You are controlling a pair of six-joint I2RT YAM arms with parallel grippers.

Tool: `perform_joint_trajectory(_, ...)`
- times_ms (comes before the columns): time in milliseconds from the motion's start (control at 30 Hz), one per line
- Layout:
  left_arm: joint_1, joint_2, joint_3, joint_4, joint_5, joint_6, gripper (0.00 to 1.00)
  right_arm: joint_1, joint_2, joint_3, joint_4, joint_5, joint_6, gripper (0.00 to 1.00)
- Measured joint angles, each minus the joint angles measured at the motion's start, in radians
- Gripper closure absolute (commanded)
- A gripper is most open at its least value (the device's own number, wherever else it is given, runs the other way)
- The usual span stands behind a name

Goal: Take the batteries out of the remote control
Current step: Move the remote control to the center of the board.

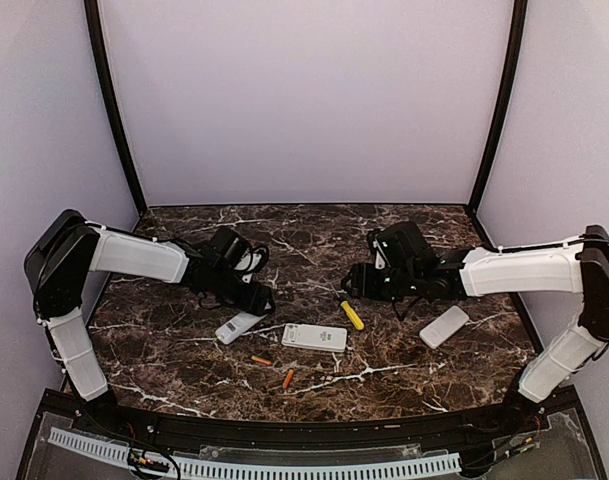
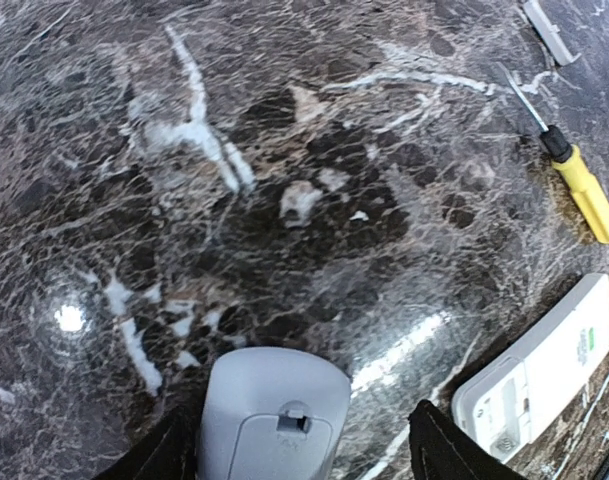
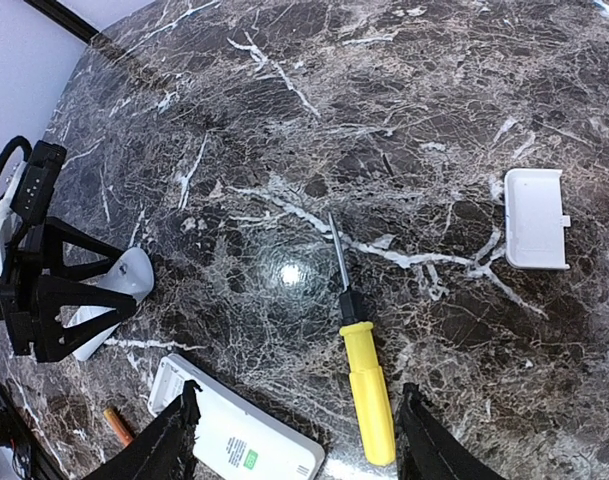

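Observation:
A small grey remote [image 1: 236, 329] lies left of centre. Its end with a latched battery cover [image 2: 274, 430] sits between the fingers of my left gripper [image 1: 256, 308], which is open; the left finger is by its edge and the right finger stands apart. A white remote [image 1: 314, 337] lies in the middle. Two orange batteries [image 1: 261, 360] [image 1: 288, 378] lie loose in front of it; one also shows in the right wrist view [image 3: 117, 425]. My right gripper [image 1: 352, 290] is open and empty above the yellow-handled screwdriver [image 3: 367, 390].
A loose white battery cover [image 3: 536, 218] lies beyond the screwdriver. Another flat white remote-like piece [image 1: 444, 326] lies at the right. The white remote [image 2: 539, 380] lies close to my left gripper's right finger. Walls enclose the dark marble table [image 1: 184, 350].

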Motion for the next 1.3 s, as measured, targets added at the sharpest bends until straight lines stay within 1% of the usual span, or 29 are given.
perform_joint_trajectory(200, 0.000, 0.003, -0.006, 0.064, 0.119, 0.007, 0.28, 0.004, 0.003, 0.021, -0.007, 0.000, -0.001, 0.36)
perform_joint_trajectory(367, -0.002, 0.004, -0.011, 0.095, 0.171, 0.006, 0.29, 0.013, 0.007, 0.028, -0.009, 0.000, -0.002, 0.36)
perform_joint_trajectory(467, -0.003, 0.003, -0.013, 0.106, 0.170, -0.005, 0.28, 0.022, 0.010, 0.036, -0.018, 0.001, -0.002, 0.39)
perform_joint_trajectory(533, -0.003, -0.009, -0.020, 0.108, 0.144, -0.021, 0.28, 0.034, 0.015, 0.048, -0.022, 0.001, 0.000, 0.41)
perform_joint_trajectory(667, 0.013, -0.092, -0.045, 0.080, 0.084, -0.088, 0.29, 0.063, 0.041, 0.082, -0.016, -0.012, 0.007, 0.46)
perform_joint_trajectory(767, 0.070, -0.207, -0.088, 0.071, 0.072, -0.165, 0.30, 0.084, 0.081, 0.111, -0.003, -0.031, 0.015, 0.49)
perform_joint_trajectory(867, 0.147, -0.316, -0.169, 0.064, 0.073, -0.235, 0.32, 0.109, 0.146, 0.153, 0.007, -0.053, 0.025, 0.53)
perform_joint_trajectory(933, 0.188, -0.359, -0.225, 0.046, 0.073, -0.272, 0.33, 0.122, 0.187, 0.181, 0.014, -0.071, 0.024, 0.55)
perform_joint_trajectory(1100, 0.229, -0.394, -0.329, -0.020, 0.093, -0.338, 0.35, 0.149, 0.288, 0.270, 0.024, -0.122, 0.024, 0.59)
perform_joint_trajectory(1300, 0.261, -0.401, -0.392, -0.027, 0.146, -0.384, 0.42, 0.162, 0.363, 0.350, 0.031, -0.167, 0.019, 0.64)
